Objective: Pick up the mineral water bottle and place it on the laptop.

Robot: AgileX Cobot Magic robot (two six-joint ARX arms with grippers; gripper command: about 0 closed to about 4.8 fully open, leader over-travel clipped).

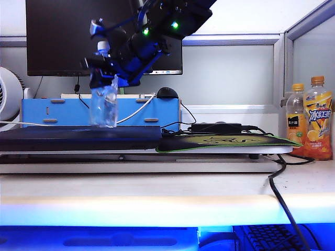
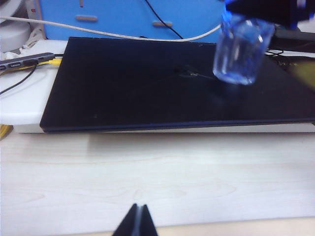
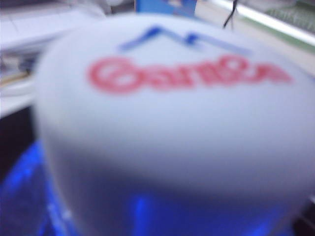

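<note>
One mineral water bottle [image 1: 104, 107], clear plastic, white cap [image 3: 162, 113] with red lettering filling the right wrist view, blurred. Upright, clamped near its neck by right gripper [image 1: 103, 78]; clear body hanging below the fingers, base over laptop [image 1: 78, 137], at or just above the lid; contact not determinable. Seen in left wrist view over the lid's far right part [image 2: 241, 49].

One right arm, dark with blue parts and green lights, reaching down from upper centre across to the left side of the exterior view, wrist angled downward. Fingers closed on the bottle's upper part.

One left gripper [image 2: 137, 222], only its dark fingertips visible low in the left wrist view, pressed together, closed on nothing, hanging over pale wooden desk [image 2: 157, 172], well apart from the laptop.

One laptop, dark flat slab, lid shut, on white stand [image 1: 157, 157].

Beyond: blue box [image 1: 99, 110], black monitor [image 1: 57, 36], green-edged mouse mat [image 1: 225, 142], two orange-capped drink bottles [image 1: 311, 117] far right.
</note>
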